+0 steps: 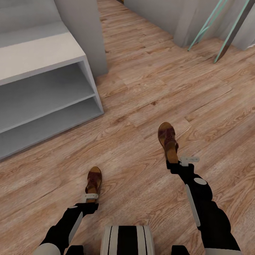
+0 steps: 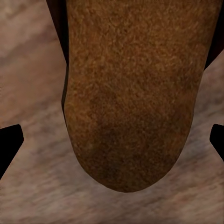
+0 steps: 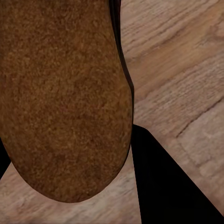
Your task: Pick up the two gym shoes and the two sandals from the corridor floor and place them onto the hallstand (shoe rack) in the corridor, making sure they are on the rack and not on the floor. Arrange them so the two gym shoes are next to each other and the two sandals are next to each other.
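Head view: each gripper, left gripper (image 1: 91,199) and right gripper (image 1: 174,161), meets a sandal's heel, grip unclear; shoe rack (image 1: 42,53) bare, nothing placed.

The light is even and soft, without a clear source. The light brown wood-plank floor (image 1: 148,88) shows no glare and almost no shadows under the things on it. The inner tiers of the wide white-grey shelving unit (image 1: 42,56) are a little darker than its top. The head view is sharp up to its edges. In both wrist views the tan suede footbed (image 2: 130,93) looks grainy and blurred, and the floor planks there are soft.
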### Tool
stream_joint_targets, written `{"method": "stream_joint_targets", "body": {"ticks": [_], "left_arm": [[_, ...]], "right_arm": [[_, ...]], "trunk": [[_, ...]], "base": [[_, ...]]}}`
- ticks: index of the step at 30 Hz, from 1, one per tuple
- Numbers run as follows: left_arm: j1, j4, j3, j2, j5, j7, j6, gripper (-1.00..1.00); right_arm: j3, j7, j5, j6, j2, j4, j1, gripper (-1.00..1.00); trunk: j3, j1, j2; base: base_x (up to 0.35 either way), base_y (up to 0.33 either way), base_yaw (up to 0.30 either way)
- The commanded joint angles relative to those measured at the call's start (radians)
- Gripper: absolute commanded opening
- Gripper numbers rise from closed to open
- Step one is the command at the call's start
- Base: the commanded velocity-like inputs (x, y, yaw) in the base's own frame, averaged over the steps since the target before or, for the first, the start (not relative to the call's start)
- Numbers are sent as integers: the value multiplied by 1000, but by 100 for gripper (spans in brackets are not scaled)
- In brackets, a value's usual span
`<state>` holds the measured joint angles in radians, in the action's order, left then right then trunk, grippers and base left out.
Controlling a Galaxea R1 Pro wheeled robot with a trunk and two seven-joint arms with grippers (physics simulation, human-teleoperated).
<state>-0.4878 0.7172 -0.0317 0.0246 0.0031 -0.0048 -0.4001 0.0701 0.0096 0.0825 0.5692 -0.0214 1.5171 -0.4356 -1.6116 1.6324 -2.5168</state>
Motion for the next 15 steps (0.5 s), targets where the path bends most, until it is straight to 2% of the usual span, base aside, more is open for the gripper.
{"method": "stream_joint_targets", "body": {"ticks": [1,4,9,15], "left_arm": [[0,0,0,0,0,0,0,100],[-1,0,0,0,0,0,0,100],[-1,0,-1,0,0,0,0,100],[-2,1,-1,0,0,-1,0,100]], "right_arm": [[-3,0,-3,0,0,0,0,-100],[-5,0,-2,0,0,0,0,-100],[-8,0,-3,0,0,0,0,-100],[-11,0,-3,0,0,0,0,-100]], "trunk": [[0,0,0],[0,0,0],[-19,2,-1],[-19,2,-1]], "base": [[0,0,0],[0,0,0],[0,0,0],[0,0,0]]}}
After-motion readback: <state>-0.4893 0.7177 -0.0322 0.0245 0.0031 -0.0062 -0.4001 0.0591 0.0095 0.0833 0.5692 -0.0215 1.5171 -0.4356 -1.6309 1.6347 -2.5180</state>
